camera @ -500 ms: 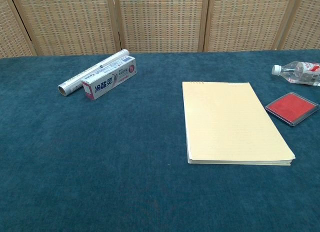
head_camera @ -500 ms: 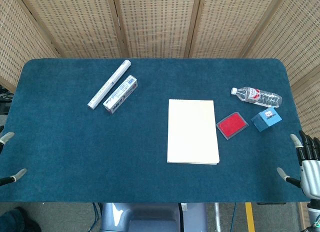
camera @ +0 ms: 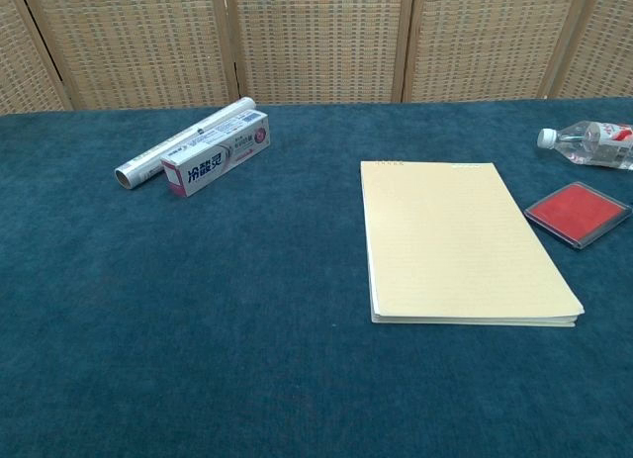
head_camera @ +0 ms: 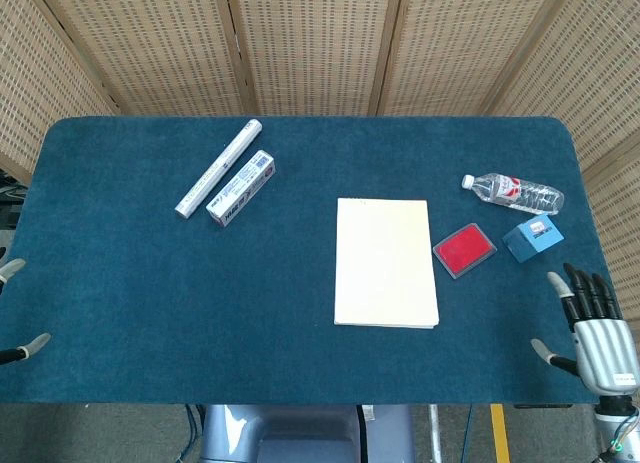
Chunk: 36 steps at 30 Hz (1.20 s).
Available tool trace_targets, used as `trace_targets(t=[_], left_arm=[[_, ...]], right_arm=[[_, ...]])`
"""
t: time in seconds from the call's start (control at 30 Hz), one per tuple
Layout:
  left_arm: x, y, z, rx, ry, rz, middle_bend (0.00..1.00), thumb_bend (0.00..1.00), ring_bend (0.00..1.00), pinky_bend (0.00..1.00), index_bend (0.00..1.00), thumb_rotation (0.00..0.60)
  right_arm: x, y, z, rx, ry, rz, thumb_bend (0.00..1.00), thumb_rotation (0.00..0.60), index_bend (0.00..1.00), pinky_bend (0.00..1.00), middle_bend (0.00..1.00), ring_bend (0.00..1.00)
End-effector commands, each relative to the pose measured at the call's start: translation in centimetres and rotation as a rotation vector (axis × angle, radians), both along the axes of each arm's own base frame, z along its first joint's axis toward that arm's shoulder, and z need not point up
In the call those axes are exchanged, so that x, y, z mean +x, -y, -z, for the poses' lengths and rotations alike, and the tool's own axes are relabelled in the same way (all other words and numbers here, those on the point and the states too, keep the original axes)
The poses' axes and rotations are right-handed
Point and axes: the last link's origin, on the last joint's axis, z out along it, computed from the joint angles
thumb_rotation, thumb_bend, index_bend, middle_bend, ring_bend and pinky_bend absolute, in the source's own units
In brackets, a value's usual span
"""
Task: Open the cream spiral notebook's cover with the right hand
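Note:
The cream spiral notebook (head_camera: pixel 386 262) lies closed and flat right of the table's middle; in the chest view the notebook (camera: pixel 453 238) has its binding at the far edge. My right hand (head_camera: pixel 592 328) is at the table's front right corner, fingers spread and empty, well to the right of the notebook. Only two fingertips of my left hand (head_camera: pixel 18 308) show at the left edge of the head view, apart and holding nothing. Neither hand appears in the chest view.
A red stamp pad (head_camera: pixel 464 250) lies just right of the notebook, with a blue box (head_camera: pixel 532 238) and a lying water bottle (head_camera: pixel 513 192) beyond. A white roll (head_camera: pixel 218 168) and a toothpaste box (head_camera: pixel 240 187) sit at the back left.
My right hand has moved left and inward over the table's front right corner. The left fingertips have slipped slightly further out of view. The notebook has not moved.

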Motion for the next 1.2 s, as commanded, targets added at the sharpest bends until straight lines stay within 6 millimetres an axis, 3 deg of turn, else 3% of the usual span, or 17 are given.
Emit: trace_targets(t=[0.03,0.23,0.53,0.83,1.07,1.2], left_arm=[[0.0,0.0,0.0,0.000,-0.002,0.001,0.00,0.00,0.00,0.00,0.00,0.600],[0.2,-0.1,0.2,-0.001,-0.008,0.002,0.00,0.00,0.00,0.00,0.00,0.600],[0.2,-0.3,0.8,-0.019,-0.028,-0.007,0.00,0.00,0.00,0.00,0.00,0.600],[0.2,-0.4,1.1,-0.025,-0.033,-0.018,0.00,0.00,0.00,0.00,0.00,0.600],[0.2,-0.5,1.2,-0.032,-0.038,-0.023,0.00,0.00,0.00,0.00,0.00,0.600],[0.2,-0.5,1.2,-0.031,-0.036,-0.026,0.00,0.00,0.00,0.00,0.00,0.600]], right_arm=[[0.4,1.3,2.6,0.129,-0.009,-0.100,0.00,0.600,0.13,0.00,0.01,0.00],[0.5,3.9,5.6,0.203,-0.078,-0.219,0.07,0.600,0.20,0.00,0.07,0.00],[1.5,7.2,8.5,0.253,-0.158,-0.289,0.17,0.600,0.20,0.01,0.07,0.00],[2.2,8.2,11.1,0.293,-0.238,-0.332,0.21,0.600,0.20,0.03,0.07,0.00],[2.6,8.2,12.8,0.330,-0.263,-0.349,0.35,0.600,0.20,0.05,0.07,0.00],[2.6,8.5,13.7,0.344,-0.272,-0.346,0.36,0.600,0.20,0.05,0.07,0.00]])
